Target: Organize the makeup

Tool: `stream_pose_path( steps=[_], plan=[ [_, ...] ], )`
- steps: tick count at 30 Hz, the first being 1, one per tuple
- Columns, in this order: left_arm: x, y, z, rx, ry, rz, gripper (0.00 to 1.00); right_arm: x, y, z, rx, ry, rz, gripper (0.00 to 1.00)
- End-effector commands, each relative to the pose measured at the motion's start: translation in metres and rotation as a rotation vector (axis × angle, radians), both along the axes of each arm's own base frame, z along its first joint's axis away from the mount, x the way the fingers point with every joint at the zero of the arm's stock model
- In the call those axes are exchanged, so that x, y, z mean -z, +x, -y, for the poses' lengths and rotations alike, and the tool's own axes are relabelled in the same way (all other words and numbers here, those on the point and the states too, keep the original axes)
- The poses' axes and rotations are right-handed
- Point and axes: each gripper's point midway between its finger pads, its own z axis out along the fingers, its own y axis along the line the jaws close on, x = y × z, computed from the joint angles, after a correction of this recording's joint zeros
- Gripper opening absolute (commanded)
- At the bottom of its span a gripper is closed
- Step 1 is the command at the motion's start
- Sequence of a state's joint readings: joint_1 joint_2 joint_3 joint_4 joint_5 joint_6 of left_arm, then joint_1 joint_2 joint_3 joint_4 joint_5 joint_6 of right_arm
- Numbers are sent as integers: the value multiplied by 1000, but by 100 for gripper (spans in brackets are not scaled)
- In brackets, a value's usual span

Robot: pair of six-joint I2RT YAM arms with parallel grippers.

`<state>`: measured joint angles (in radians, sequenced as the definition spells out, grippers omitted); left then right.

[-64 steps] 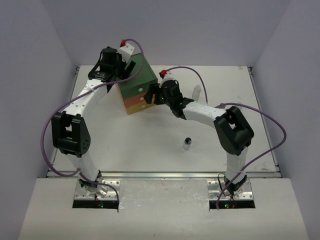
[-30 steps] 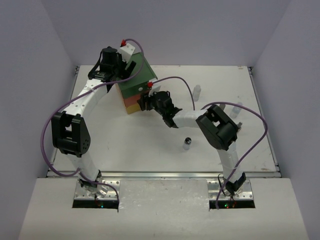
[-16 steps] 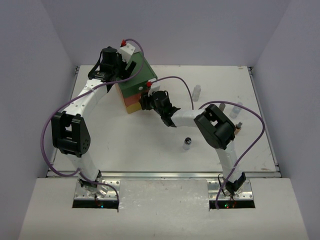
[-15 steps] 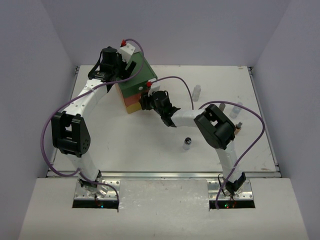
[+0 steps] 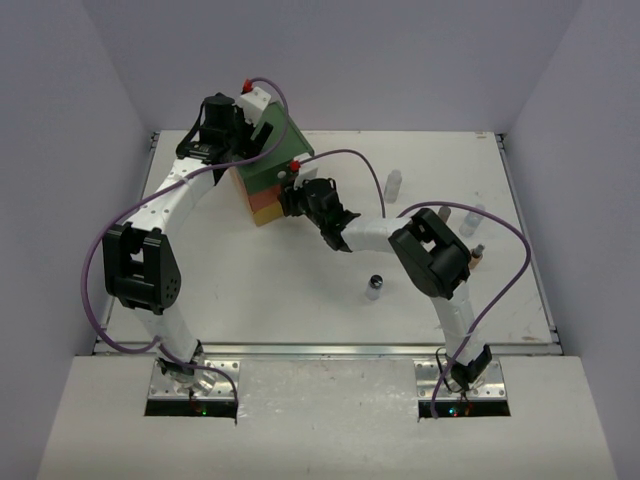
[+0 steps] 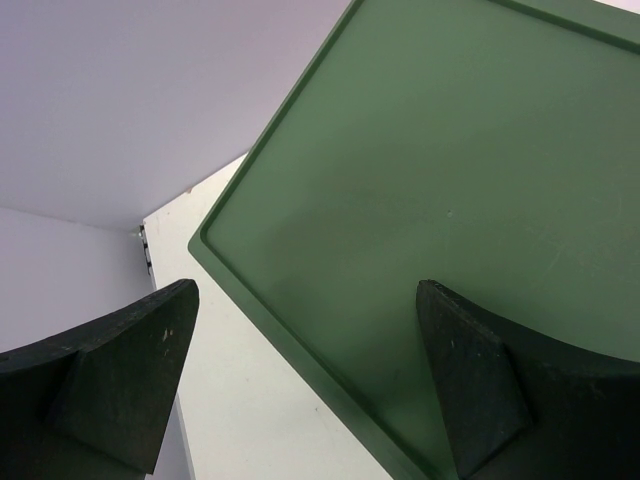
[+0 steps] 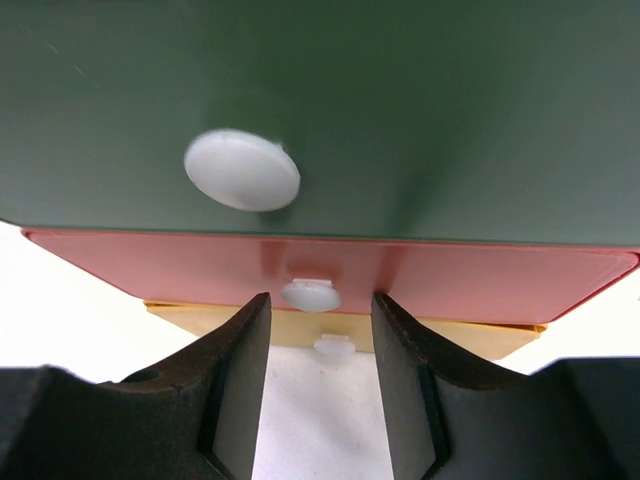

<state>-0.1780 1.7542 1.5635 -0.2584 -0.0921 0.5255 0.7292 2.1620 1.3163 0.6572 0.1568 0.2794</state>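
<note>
The drawer box (image 5: 268, 172) sat skewed toward the back left of the white table (image 5: 300, 300). It was a smooth, matte plastic block, with a green drawer (image 7: 430, 110) at the top, a red drawer (image 7: 480, 280) beneath it and a yellow drawer (image 7: 480, 338) lowest. Its green top (image 6: 450, 180) was flat with a thin raised rim. Each drawer front carried a round white knob.

The right claw (image 7: 321, 302) faced the drawer fronts. Its curved black fingers were part-way apart on either side of the red drawer's knob (image 7: 310, 294), with a sliver of gap showing on both sides, so it gripped nothing. The left claw (image 6: 305, 300) hung over the box's back corner, spread wide and released. One ribbed black finger (image 6: 480, 390) was above the green top and the other past its edge. I could not tell whether either touched.

The makeup stood loose on the table to the right of the box. A black-capped jar (image 5: 375, 286) was out in the open near the middle, and a clear bottle (image 5: 393, 183) stood farther back. A second clear bottle (image 5: 472, 218) was by the right edge. An amber-brown bottle (image 5: 477, 258) was half hidden behind the right arm's elbow. All were too small for me to read any label.
</note>
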Motion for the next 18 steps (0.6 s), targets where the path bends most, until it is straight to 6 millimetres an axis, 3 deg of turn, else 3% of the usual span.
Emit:
stream_pose_path(
  steps=[1,12,18],
  plan=[
    [43,-24,2,23,20,-171,91,-82,19,-8,31,131,173,42],
    [43,-25,2,26,19,-171,91,-69,15,-9,15,111,147,24],
    [43,-25,0,20,26,-171,91,-68,3,-9,-34,105,133,2]
  ],
)
